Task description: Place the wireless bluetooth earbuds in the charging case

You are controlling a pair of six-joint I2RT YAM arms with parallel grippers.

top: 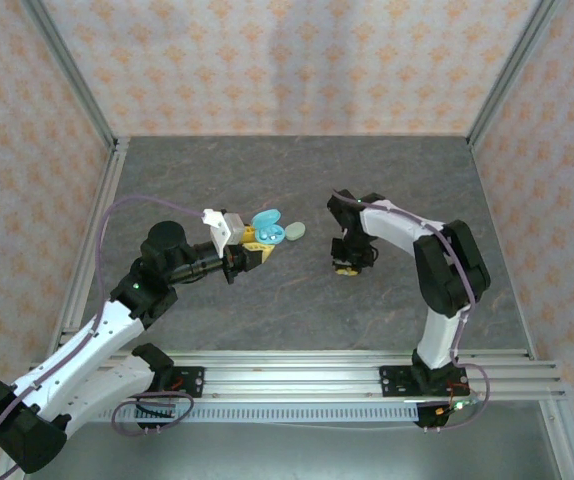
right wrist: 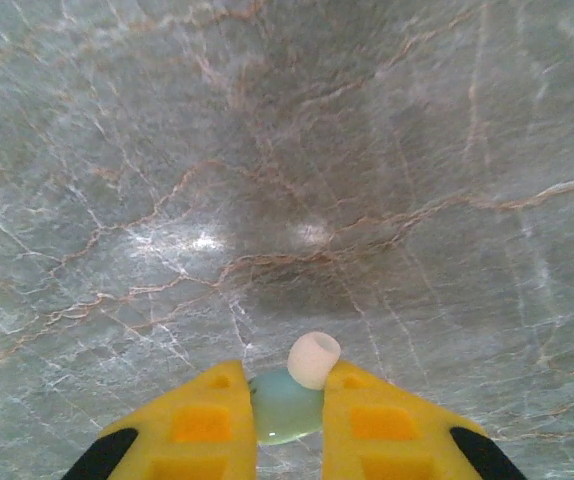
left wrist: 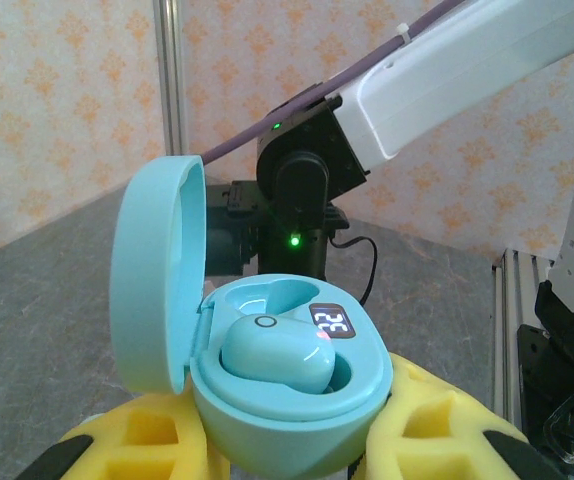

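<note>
left claw [left wrist: 289, 445] around case [left wrist: 277, 415], earbud [left wrist: 272, 362] inside

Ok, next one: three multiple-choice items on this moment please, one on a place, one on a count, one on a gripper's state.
1. Where is the open charging case? A down by the arms' bases; B held by the left gripper; C against the back wall.
2. How many earbuds sit in it? A none; B three; C one.
3. The right gripper is: A shut on a mint earbud; B wide open; C shut on the case.
Key: 1 B, yellow fingers flank it; 2 C, one seated earbud lies by the display; 3 A, the jaws clamp that bud.
</note>
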